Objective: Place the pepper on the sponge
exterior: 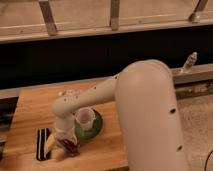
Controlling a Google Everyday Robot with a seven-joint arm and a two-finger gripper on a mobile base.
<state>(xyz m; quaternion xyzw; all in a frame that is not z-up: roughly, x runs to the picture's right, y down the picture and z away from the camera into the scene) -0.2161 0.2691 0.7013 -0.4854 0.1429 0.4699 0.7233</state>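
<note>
My gripper [66, 142] hangs low over the front left of the wooden table [35, 110], at the end of the white arm that reaches in from the right. The small dark red pepper [70, 146] lies right at the gripper's tip. Under the pepper, only a blue-grey edge of the sponge [75, 152] shows. The gripper and pepper cover the remainder of it. I cannot tell whether the pepper is resting on the sponge or is held just above it.
A black block with white stripes [43, 145] lies just left of the gripper. A white cup [84, 117] stands in a green dish [93, 130] close on the right. A dark ledge runs along the back. A small bottle [189, 62] stands at the far right.
</note>
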